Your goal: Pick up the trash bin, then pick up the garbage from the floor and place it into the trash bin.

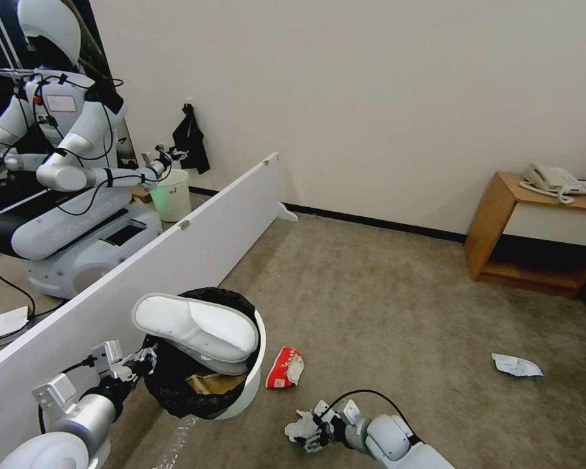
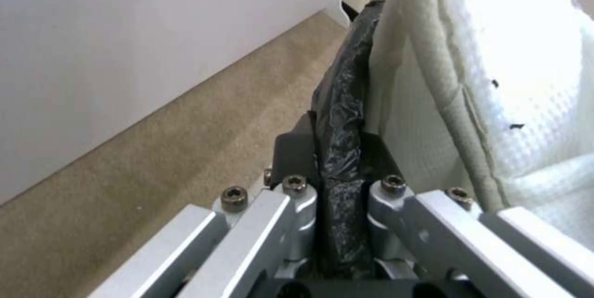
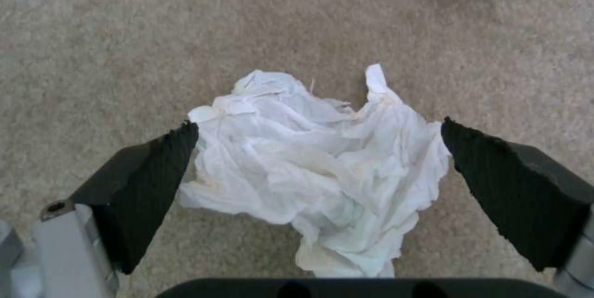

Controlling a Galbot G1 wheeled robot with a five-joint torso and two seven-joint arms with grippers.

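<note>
the right gripper (image 3: 319, 149) hangs low over the floor (image 1: 384, 293), its fingers (image 3: 148, 182) spread wide on either side of a crumpled white tissue (image 3: 315, 168), not yet squeezing it. the left gripper (image 2: 337, 172) is clamped on the trash bin (image 1: 251, 384) rim and black liner (image 2: 343, 117), a white slipper (image 1: 198, 326) lying across the top.

Even, soft room light is filling the head view, with the pale wall (image 1: 384, 98) reading bright and flat. Shadows are staying faint: a weak one is lying under the trash bin (image 1: 252, 384), a darker one is sitting inside the wooden side table (image 1: 534, 251). Straight lines are staying straight toward the edges, as the white board (image 1: 176, 260) is showing. In the left wrist view the white slipper (image 2: 526, 66) is blowing out into glare and the whole picture is looking soft. The right wrist view is showing the crumpled tissue (image 3: 315, 168) evenly lit, slightly blurred, with little shadow on the carpet (image 3: 124, 33).
</note>
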